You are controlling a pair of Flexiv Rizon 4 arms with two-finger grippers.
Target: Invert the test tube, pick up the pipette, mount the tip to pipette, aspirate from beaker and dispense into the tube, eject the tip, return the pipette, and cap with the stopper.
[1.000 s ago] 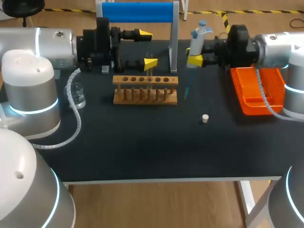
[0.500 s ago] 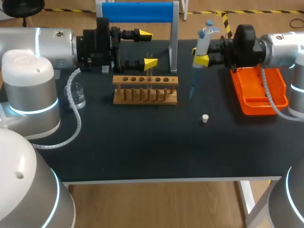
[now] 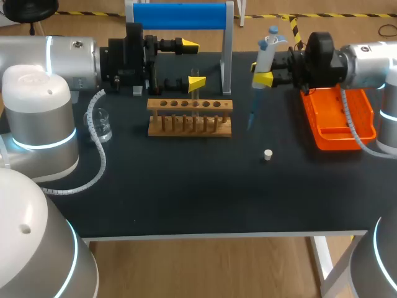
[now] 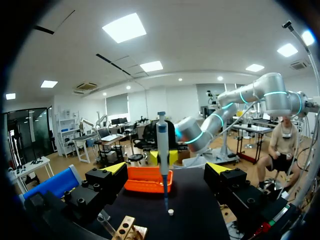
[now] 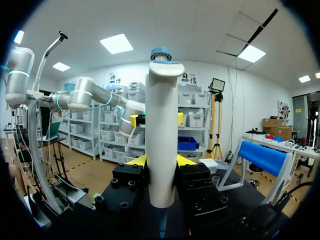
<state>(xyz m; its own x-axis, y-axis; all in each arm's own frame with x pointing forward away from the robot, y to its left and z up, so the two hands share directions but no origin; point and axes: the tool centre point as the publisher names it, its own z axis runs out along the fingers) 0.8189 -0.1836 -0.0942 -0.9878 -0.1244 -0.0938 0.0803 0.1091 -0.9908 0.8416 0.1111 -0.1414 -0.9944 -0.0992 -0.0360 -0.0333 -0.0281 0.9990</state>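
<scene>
Head view: left gripper [image 3: 193,64] sits over the far half of the table [image 3: 186,198], fingers apart, nothing held. It is just behind the wooden rack [image 3: 190,117]. The test tube [image 3: 195,93] stands upright in the rack; can't tell whether either finger touches it. Beaker [image 3: 101,125] is near the table's left edge, beside the left arm. Right gripper [image 3: 263,69] is clamped on the pipette [image 3: 265,53], held near-upright above the table between the rack and the orange tray [image 3: 367,121]. A bluish tip [image 3: 251,117] is mounted and points down. The tray lies at the right edge. Stopper [image 3: 268,154] sits alone on the table, right of centre, nearer the front than the rack. The blue-topped stand [image 3: 180,15] is at the far edge.

Left wrist view: own left gripper [image 4: 166,169] is wide open. Ahead of it the pipette [image 4: 162,142] hangs vertical, with the stopper [image 4: 170,212] on the table below it and the orange tray [image 4: 147,186] behind. A corner of the rack [image 4: 125,230] shows under the gripper.

Right wrist view: right gripper [image 5: 162,161] has both fingers pressed on the pipette [image 5: 162,125] body from two sides. The blue-topped stand [image 5: 262,155] is off to one side.
</scene>
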